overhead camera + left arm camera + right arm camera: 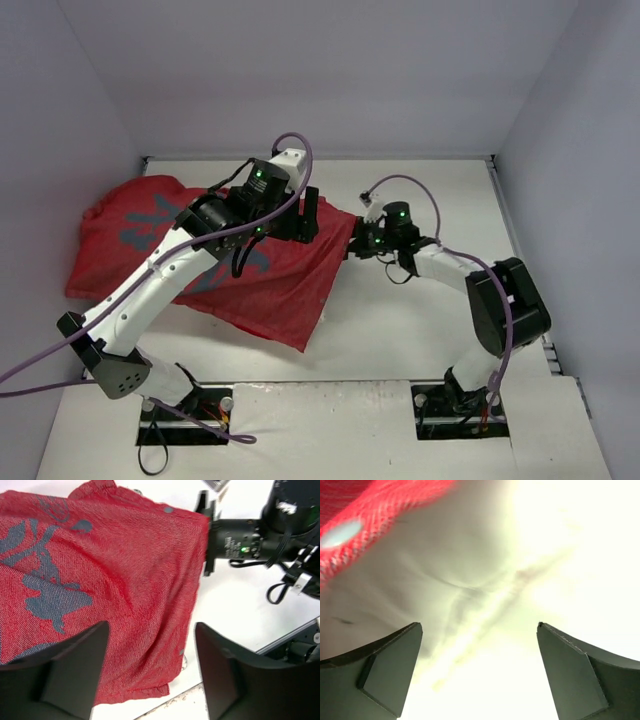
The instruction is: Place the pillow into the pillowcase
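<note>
On the counter (400,320), the pillowcase (270,290) bulges, the pillow (470,570) apparently nearly all in, white showing only at the right edge where your right pincer (479,627) gapes; your left pincer (150,645) hovers apart above.

The pillowcase (265,285) is red cloth marked with dull grey-blue shapes. It lies rumpled and puffed up, and its right part sits under the left gripper (150,630), whose fingers are spread above it. From there the cloth spreads away to that gripper's left. Its right-hand corner meets the tip of the right gripper (480,630). The pillow (485,580) shows only in the right wrist view, as a white, softly creased surface just ahead of that gripper's parted fingers. The blurred red hem lies at its upper left.
</note>
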